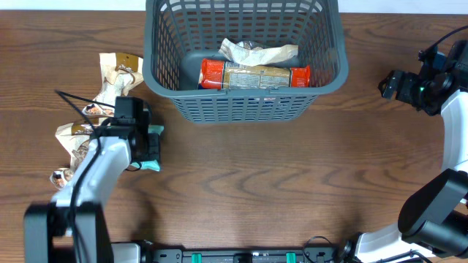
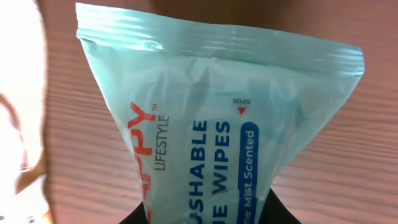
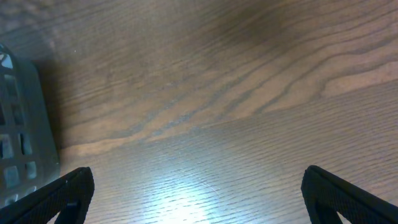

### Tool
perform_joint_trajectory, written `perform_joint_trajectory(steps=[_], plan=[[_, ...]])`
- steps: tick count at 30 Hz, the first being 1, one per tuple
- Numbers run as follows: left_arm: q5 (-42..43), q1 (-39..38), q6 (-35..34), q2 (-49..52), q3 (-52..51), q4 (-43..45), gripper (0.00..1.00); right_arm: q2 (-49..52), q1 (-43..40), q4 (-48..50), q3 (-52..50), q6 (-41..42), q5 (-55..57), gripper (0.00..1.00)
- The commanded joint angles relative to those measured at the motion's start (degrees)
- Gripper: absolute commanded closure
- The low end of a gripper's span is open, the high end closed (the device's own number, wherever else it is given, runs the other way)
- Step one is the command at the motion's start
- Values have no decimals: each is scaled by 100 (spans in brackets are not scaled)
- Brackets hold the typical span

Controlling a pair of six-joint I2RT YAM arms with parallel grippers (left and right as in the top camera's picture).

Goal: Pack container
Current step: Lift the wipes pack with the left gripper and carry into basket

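Left gripper (image 1: 142, 146), middle left of the top view: closed around a teal pack of wipes (image 1: 151, 165). Crinkly bags (image 1: 117, 71) beside it, not yet packed. Basket (image 1: 241, 109) at top middle, with a red pack (image 1: 256, 75) and a wrapper (image 1: 259, 52) inside. Right gripper (image 1: 389, 84), far right: wide apart, holding nothing. About halfway done, at a guess. Words on the wipes readable only from the left wrist. Inside of the basket seen only from above.
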Motion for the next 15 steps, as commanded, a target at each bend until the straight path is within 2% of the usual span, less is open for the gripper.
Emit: perform_joint_trajectory(steps=[1,8,15], plan=[[-74,-7,-142,-656,258,-109,94,-26,83,11,-24,68,-42,1],[-686,-7,-352,-1838,767,-332,94,-26,83,2,-24,68,-42,1],[-691,-7,-483,-2413,1488,-330,94,-26,83,4,-24,68,-44,1]])
